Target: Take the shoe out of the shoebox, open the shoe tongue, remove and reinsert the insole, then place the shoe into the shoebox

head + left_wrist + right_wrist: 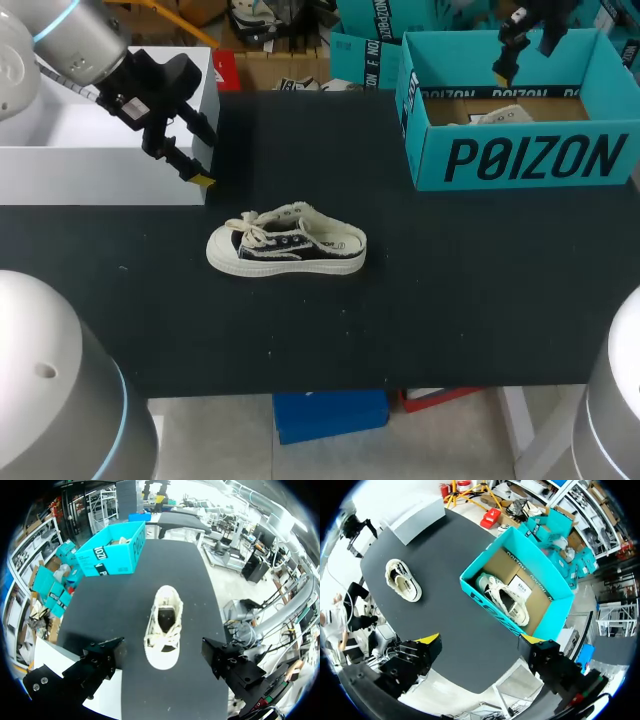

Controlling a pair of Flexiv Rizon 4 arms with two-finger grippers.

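Overhead, shoe [287, 243] sat upright mid-table, apart from my left pincer [203, 157], which hung by the corner of a white box [100, 160]. Farther off, my right pincer [515, 50] hovered above the teal shoebox [520, 160]; a second shoe [498, 116] lay inside.

Left wrist: fingers [100, 662] spread wide, empty; shoe just ahead between them, toe nearest, shoebox far beyond.

Right wrist: fingers [415, 660] wide, nothing held; shoebox below and ahead, table shoe well off beside it.

Head overhead; both wrists high, sharing shoe [287, 242]
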